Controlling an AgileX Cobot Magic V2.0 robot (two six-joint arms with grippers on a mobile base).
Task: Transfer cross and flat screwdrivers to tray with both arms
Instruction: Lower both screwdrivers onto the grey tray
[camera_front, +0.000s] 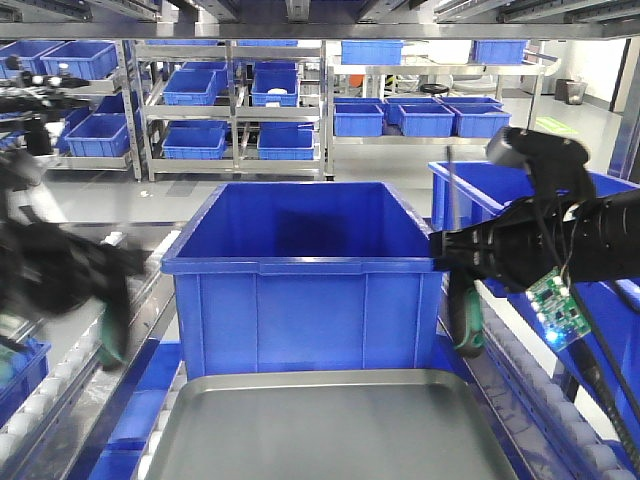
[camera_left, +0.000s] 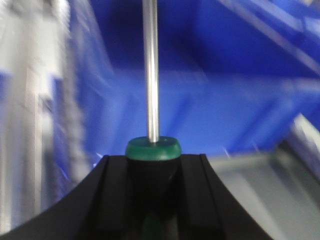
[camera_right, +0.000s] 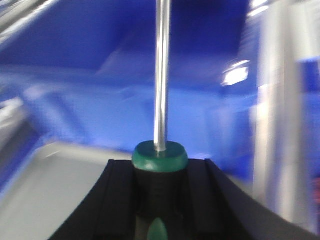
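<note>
The grey metal tray (camera_front: 330, 425) lies at the bottom centre, in front of a big blue bin. My right gripper (camera_front: 452, 262) is shut on a screwdriver (camera_front: 467, 320) just past the tray's right side; the black-and-green handle hangs down and the steel shaft points up. In the right wrist view that screwdriver (camera_right: 160, 156) sits between the black fingers (camera_right: 120, 195), with the tray (camera_right: 55, 190) at lower left. My left gripper (camera_front: 105, 290), blurred, holds the other screwdriver (camera_front: 110, 335) left of the tray. The left wrist view shows its green collar (camera_left: 152, 148) clamped between the fingers (camera_left: 112, 192).
A deep blue bin (camera_front: 305, 275) stands directly behind the tray. Another blue bin (camera_front: 500, 190) sits behind the right arm. Roller rails (camera_front: 70, 370) run along both sides. Shelves with several blue bins (camera_front: 230, 110) fill the background. A green circuit board (camera_front: 557, 305) dangles from the right arm.
</note>
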